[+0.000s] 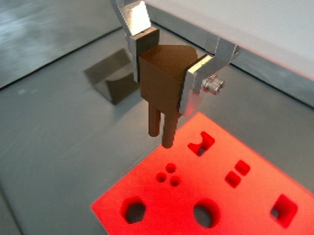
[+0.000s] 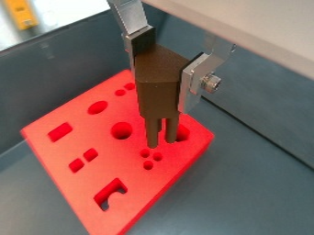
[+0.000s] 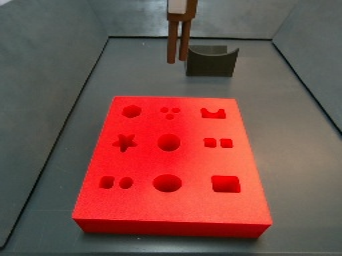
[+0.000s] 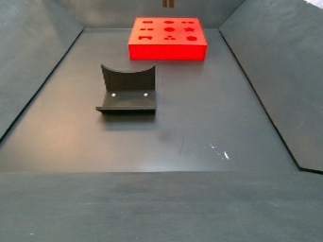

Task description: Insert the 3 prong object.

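My gripper [image 1: 172,69] is shut on the 3 prong object [image 1: 163,78], a brown block with thin prongs pointing down; both also show in the wrist view [image 2: 168,78] [image 2: 160,87]. It hangs in the air above the red foam board [image 1: 263,184], clear of it. The board has several cut-out holes, among them a cluster of three small round holes [image 2: 150,160] [image 3: 171,111]. In a side view the object [image 3: 178,35] hangs near the board's [image 3: 174,200] far end, under the gripper [image 3: 181,6]. The gripper is out of the side view that shows the board far back [image 4: 168,52].
A dark grey U-shaped block [image 3: 210,60] stands on the grey floor beyond the board, also seen in a side view [image 4: 127,90] and a wrist view [image 1: 110,78]. Sloped grey walls [image 3: 74,90] enclose the floor.
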